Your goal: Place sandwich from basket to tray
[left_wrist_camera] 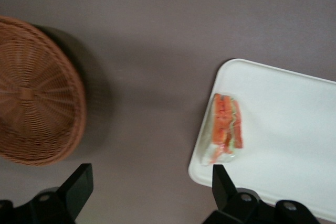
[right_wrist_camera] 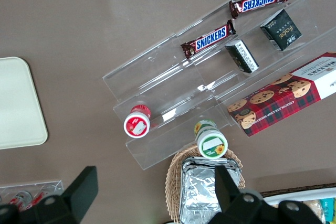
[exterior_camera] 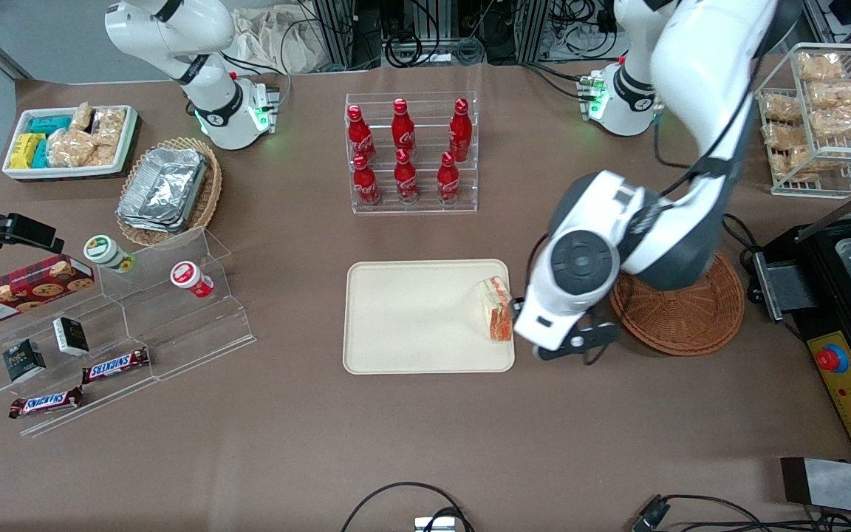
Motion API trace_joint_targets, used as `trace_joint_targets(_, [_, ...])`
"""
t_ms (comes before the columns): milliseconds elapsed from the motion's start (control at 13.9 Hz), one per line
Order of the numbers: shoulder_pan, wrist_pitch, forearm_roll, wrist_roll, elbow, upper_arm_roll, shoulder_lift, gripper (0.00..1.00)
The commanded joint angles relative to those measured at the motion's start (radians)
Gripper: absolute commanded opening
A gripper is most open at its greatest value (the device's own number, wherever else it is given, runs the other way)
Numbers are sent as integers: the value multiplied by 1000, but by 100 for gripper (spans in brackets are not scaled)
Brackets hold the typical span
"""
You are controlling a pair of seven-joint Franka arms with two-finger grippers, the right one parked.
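The gripper (left_wrist_camera: 149, 192), fingers spread, hangs over bare table between the basket (exterior_camera: 680, 314) and the tray (exterior_camera: 425, 314), whose only obstacle is the sandwich (exterior_camera: 498, 309) at its nearest edge.

light: even, bright; shadow: soft beside basket (left_wrist_camera: 31, 93); wrist view: slightly blurred

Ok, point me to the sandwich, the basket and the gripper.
sandwich (exterior_camera: 498, 310): front view, its filling side, on the tray's edge.
basket (exterior_camera: 691, 314): front view, bare woven floor.
gripper (left_wrist_camera: 149, 192): left wrist view, between the open fingers, above the table.
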Motion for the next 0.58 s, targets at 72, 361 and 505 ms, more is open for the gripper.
trace_joint_targets(72, [132, 53, -77, 121, -262, -15, -246, 100])
trace_joint_targets(361, [185, 204, -122, 239, -569, -12, -482, 100])
trace_joint_targets(505, [201, 189, -122, 261, -585, -10, -511, 100])
